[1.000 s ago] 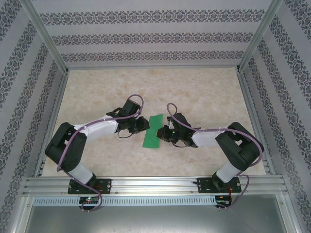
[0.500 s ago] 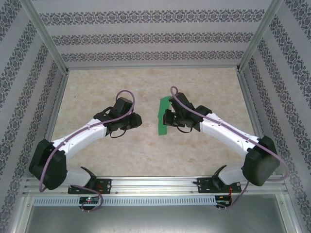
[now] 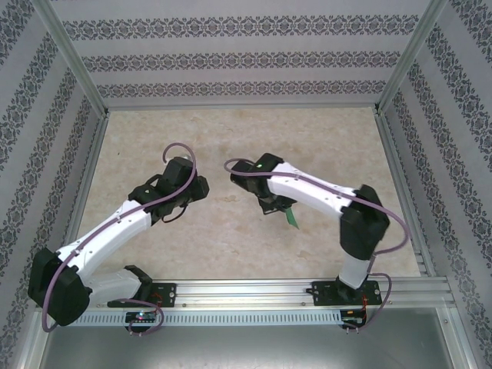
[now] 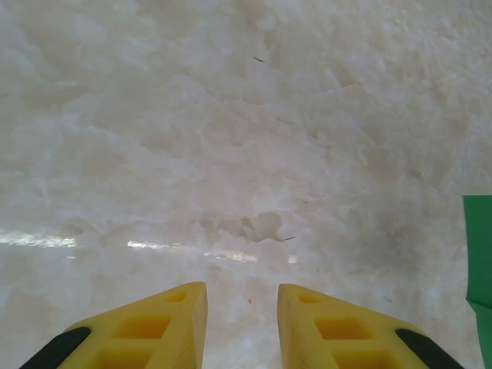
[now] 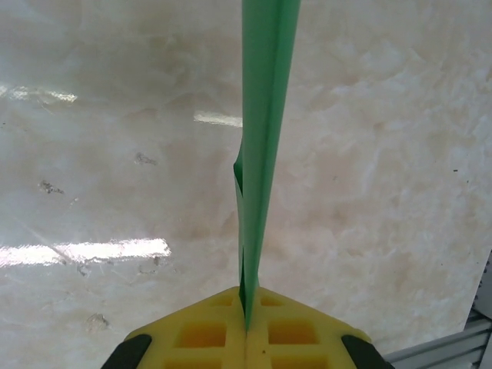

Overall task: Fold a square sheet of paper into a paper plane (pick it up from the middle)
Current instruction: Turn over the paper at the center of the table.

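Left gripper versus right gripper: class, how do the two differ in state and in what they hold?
The left gripper has its jaws apart; the right gripper has its jaws shut. The left gripper holds nothing; the right gripper pinches green paper, seen edge-on. Both have yellow fingers.

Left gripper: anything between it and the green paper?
Nothing visible. The left gripper is open and empty over bare table. The green paper shows at the right edge of its wrist view, pinched edge-on in the shut right gripper.
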You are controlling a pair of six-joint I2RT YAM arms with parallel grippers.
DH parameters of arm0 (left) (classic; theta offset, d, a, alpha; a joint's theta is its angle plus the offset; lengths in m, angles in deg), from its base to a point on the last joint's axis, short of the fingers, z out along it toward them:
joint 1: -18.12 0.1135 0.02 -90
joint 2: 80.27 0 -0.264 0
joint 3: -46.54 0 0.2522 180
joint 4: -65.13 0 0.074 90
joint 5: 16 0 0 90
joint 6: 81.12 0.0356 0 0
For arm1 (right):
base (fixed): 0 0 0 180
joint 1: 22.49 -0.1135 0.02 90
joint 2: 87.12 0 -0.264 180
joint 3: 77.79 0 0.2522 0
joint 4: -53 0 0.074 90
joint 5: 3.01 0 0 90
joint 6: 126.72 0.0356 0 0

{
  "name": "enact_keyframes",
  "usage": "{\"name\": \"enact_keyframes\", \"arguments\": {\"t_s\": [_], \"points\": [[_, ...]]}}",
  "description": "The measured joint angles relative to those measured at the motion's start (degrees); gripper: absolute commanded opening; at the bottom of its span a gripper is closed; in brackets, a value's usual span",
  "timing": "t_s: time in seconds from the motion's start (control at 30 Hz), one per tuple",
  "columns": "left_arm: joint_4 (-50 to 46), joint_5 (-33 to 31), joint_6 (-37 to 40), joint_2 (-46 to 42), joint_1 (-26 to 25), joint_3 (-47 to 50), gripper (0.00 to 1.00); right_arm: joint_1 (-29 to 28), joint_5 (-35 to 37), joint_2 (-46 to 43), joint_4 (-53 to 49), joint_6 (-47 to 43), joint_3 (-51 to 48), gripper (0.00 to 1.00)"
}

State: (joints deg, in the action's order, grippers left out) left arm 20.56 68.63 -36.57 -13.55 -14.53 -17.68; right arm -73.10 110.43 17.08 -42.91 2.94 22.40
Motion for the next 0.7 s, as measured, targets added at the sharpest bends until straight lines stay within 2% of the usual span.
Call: {"name": "enact_keyframes", "arguments": {"t_s": [0.27,0.33,0.4,0.5,0.63,0.7], "points": [[-1.8,-3.5,-0.5,-7.7,3.3,3.1,0.31,-3.0,-9.5,16.9,5.3,-0.9,12.0,0.19],[-2.1,-3.9,-0.7,-9.0,4.1,3.5,0.33,-3.4,-13.3,18.3,8.7,-1.3,12.5,0.27],[-2.4,-4.0,-0.7,-9.7,4.6,3.8,0.33,-3.4,-17.5,18.3,12.2,-1.8,12.3,0.3],[-3.2,-3.9,-0.7,-10.0,5.0,3.8,0.34,-2.7,-23.7,14.4,21.8,-1.6,7.4,0.35],[-3.1,-1.8,-0.6,-9.4,5.2,4.0,0.39,0.8,-30.0,0.9,35.5,0.5,-8.1,0.5],[-2.2,0.5,-0.6,-7.8,5.3,4.0,0.39,3.9,-32.0,-6.4,40.4,1.6,-14.8,0.49]]}}
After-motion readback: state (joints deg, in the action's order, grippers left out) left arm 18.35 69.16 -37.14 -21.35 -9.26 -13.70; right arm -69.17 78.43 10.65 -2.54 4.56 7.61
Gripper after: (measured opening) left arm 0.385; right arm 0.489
